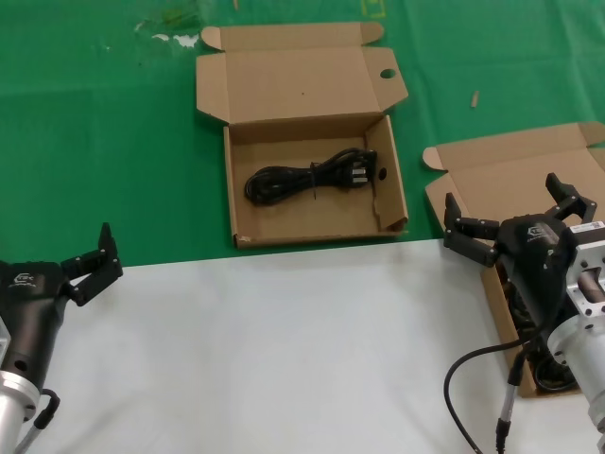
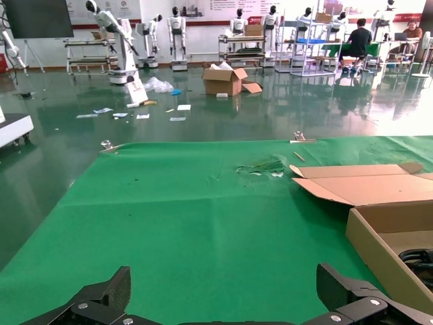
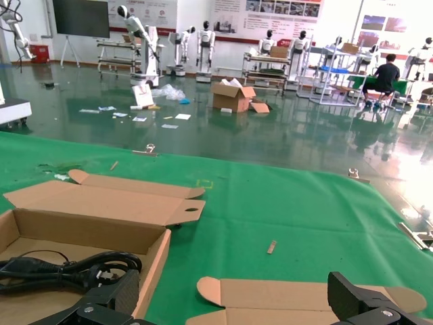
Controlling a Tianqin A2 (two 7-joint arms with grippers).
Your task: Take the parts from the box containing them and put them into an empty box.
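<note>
The right end effector (image 1: 518, 219) hovers with its black fingers spread wide and nothing between them, over the near right side of the counter (image 1: 284, 350). Directly under it sits the shallow brown cardboard carton with the plain hinged lid and rounded ear tabs (image 1: 501, 175). The arm's own body covers most of this carton's tray, so only a dark bit of black coiled cord (image 1: 544, 371) shows beside the wrist; how many lie there cannot be told. A loose black cable (image 1: 473, 369) hangs from the right arm over the white sheet (image 1: 265, 359) at the front of the counter.

The left end effector (image 1: 90, 267) is also open and holds nothing, parked at the near left edge of the white sheet, well apart from both cartons.

Farther back, on the green cloth (image 1: 95, 142), lies the second shallow brown cardboard carton, with a round hole in its lid flap and another in its side wall (image 1: 284, 90). Its lid is folded back flat. Inside lies 1 black power cord coiled in a long bundle (image 1: 307, 178), tied at the middle, plug end toward the holed wall.

A small tan scrap (image 1: 475, 98) lies on the cloth between the 2 cartons' lids, and white and green debris (image 1: 165, 33) is scattered near the far left. Nothing stands between the right arm and the holed carton.
</note>
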